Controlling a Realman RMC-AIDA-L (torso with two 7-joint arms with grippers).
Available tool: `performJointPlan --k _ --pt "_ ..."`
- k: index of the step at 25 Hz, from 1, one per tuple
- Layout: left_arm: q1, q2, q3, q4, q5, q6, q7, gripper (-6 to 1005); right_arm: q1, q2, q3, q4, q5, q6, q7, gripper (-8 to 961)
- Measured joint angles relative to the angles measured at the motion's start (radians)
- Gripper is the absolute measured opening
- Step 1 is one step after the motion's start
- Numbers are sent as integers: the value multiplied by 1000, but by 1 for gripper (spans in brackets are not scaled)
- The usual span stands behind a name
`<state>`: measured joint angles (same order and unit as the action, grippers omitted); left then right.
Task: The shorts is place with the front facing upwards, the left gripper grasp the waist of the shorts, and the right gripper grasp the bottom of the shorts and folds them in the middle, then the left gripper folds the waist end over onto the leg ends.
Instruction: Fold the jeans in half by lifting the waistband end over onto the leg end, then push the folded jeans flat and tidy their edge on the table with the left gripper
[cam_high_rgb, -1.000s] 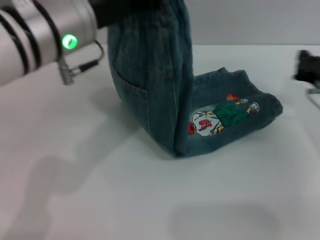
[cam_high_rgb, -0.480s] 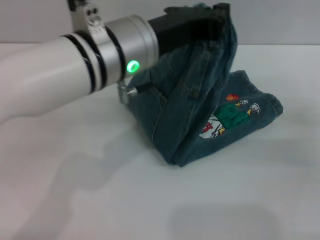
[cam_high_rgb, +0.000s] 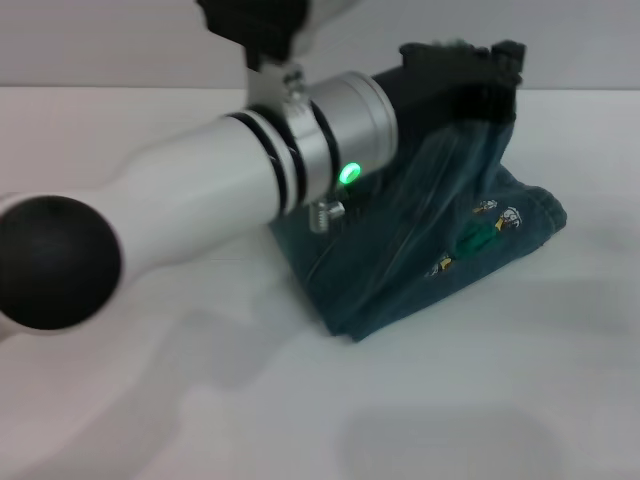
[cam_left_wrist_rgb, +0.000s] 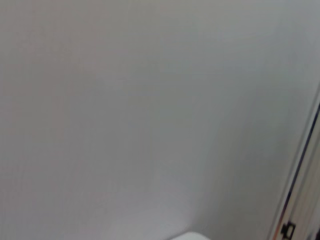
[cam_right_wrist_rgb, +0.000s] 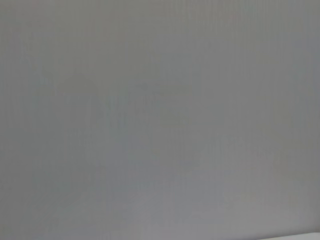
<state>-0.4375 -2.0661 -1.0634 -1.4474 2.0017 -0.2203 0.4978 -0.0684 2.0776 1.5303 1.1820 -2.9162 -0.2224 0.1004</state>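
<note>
Shorts: the shorts (cam_high_rgb: 400, 270) lay on the white table (cam_high_rgb: 450, 400), toward its far right part, already folded lengthwise, the fold edge nearest the front.
Waist end: the waist end (cam_high_rgb: 470, 95) was lifted off the table and held above the rest of the denim, which sloped down from it.
Left gripper: the left gripper (cam_high_rgb: 480, 70) was clamped on the waist end, its white arm reaching across from the table's left side.
Cartoon patch: a colourful cartoon patch (cam_high_rgb: 480, 235) showed on the lower layer, partly covered.
Right gripper: not seen anywhere.
</note>
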Motion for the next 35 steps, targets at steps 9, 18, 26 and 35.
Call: performJointPlan --k 9,18,26,35 --pt "-61 -2 57 88 -6 90 3 155 -1 -1 -10 2 0 0 -1 0" --pt "81 4 89 87 -8 133 8 553 -14 -1 -22 3 0 0 -1 -1" --pt "218 9 91 134 -10 136 7 628 -31 -1 -46 11 0 -1 -1 -2" --pt "228 7 129 154 -10 124 6 401 -24 -1 -54 6 0 -1 -1 -2"
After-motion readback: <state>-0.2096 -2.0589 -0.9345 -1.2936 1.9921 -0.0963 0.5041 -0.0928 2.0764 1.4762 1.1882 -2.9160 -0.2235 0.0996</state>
